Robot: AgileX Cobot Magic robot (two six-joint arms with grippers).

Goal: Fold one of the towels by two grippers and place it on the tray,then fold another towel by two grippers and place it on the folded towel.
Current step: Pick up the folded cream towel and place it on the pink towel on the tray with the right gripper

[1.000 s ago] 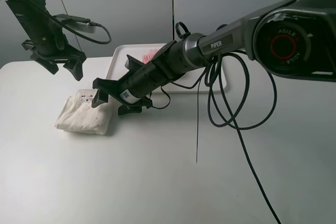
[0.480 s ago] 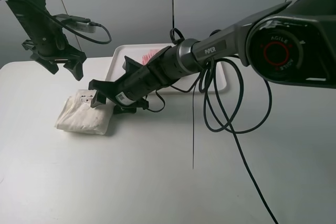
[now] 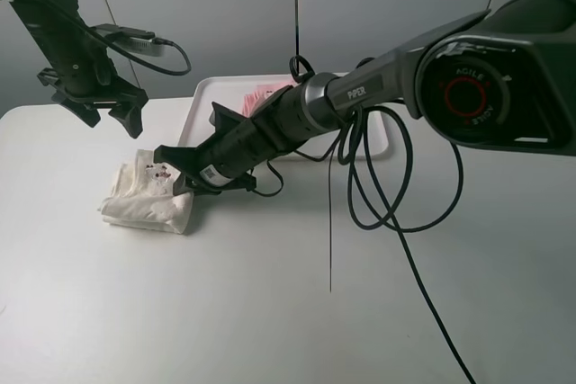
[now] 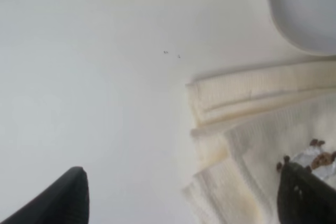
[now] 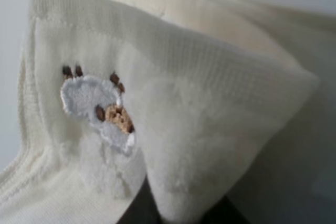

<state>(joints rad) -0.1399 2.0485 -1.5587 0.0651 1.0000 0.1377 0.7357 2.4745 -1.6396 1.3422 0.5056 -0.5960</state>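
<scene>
A folded cream towel (image 3: pixel 139 204) with a small embroidered animal lies on the white table at the left. My right gripper (image 3: pixel 176 177) reaches across the middle and is shut on the towel's right edge, which is raised a little. In the right wrist view the towel (image 5: pixel 173 103) fills the picture, with its fold pinched in my gripper (image 5: pixel 178 211). My left gripper (image 3: pixel 110 119) hangs open and empty above the table behind the towel. Its view shows the towel (image 4: pixel 247 124) at the right and bare table at the left. A pink towel (image 3: pixel 259 93) lies on the white tray (image 3: pixel 205 96).
The tray stands at the back centre, partly hidden by my right arm. Black cables (image 3: pixel 378 186) loop down from the right arm onto the table at the right. The tray's corner (image 4: pixel 304 9) shows in the left wrist view.
My right gripper has closed on the towel's right edge, bunching the towel. My left arm has not moved.
</scene>
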